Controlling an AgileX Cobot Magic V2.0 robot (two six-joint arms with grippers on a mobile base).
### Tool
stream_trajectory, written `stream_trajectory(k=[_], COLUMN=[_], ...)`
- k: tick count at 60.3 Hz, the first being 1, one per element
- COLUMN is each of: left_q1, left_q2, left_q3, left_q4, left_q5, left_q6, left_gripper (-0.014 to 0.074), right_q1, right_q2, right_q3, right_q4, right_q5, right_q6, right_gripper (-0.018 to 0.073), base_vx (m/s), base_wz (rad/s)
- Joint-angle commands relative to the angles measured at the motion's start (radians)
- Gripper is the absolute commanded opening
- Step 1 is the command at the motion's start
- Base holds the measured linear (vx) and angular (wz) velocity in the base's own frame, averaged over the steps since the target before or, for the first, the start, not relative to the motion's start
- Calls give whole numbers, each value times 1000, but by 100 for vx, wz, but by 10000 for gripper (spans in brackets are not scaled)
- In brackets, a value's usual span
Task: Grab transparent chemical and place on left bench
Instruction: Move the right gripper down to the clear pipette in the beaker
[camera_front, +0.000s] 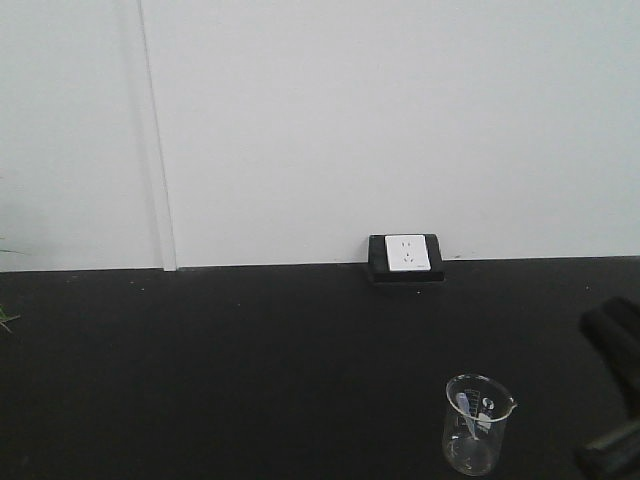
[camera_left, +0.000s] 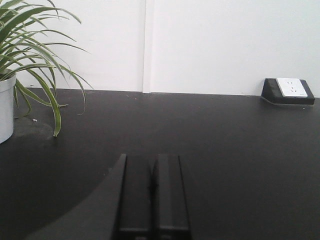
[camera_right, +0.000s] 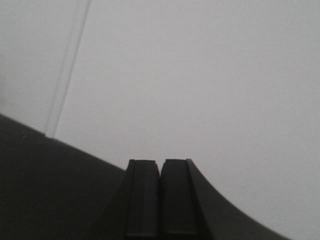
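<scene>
well, the one container out on the black worktop (camera_front: 250, 360) is a clear glass beaker (camera_front: 478, 425) with a spout, standing upright near the front edge, toward the right corner. it is the transparent chemical (camera_front: 466, 412). what shows pale at the glass wall is small from the front, so i can't tell what it is.

the left gripper (camera_left: 152, 162) has its two black fingers pressed together with only a hairline seam between them. it holds nothing, sits low over the worktop and points toward the back edge. the right gripper (camera_right: 160, 165) is pinched together the same way, empty-handed, tilted and aimed at the white wall (camera_right: 200, 75). from the front, dark parts of an arm (camera_front: 612, 330) show at the worktop's right edge, to the right of the beaker and apart from it. i can't tell how near the fingertips themselves are to the beaker.

a white wall socket (camera_front: 405, 255) in a black housing sits at the back edge against the wall, well behind the beaker. a potted plant (camera_left: 20, 60) with long striped leaves in a white pot stands toward the left end, well apart from the beaker.
</scene>
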Motion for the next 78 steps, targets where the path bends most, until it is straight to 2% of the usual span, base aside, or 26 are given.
stream_trajectory(k=[1,13,25,36,44,49,62,78], left_q1=[-2,-2,-2,-2,-2,-2,-2,-2], left_q2=[-19,-19,-19,-19,-19,-19,-19,-19], left_q3=[16,16,16,16,16,16,16,16], left_q4=[-1,-1,-1,-1,-1,-1,-1,-1], left_q5=[-78,-78,-78,-78,-78,-78,-78,-78], left_q6=[-8,-8,-8,-8,-8,-8,-8,-8], left_gripper=[-3,-3,-3,-3,-3,-3,-3,-3], right_q1=[-6,-6,-6,-6,-6,-6,-6,-6], right_q2=[151,420,497,515,519,540,630,685], right_q3=[-104,-273,-321,-313,-313,-313,-313,-313], right_q4=[-33,-124,-261,-278,-348,-383,-379,-291], right_q5=[-103,-75,-82,-37,-33,-33,-61,-71], right_q6=[35,205,223,250,306,305,302,198], right_gripper=[1,68,223,406,493,506,505,471], base_vx=[0,0,0,0,0,0,0,0], base_wz=[0,0,0,0,0,0,0,0])
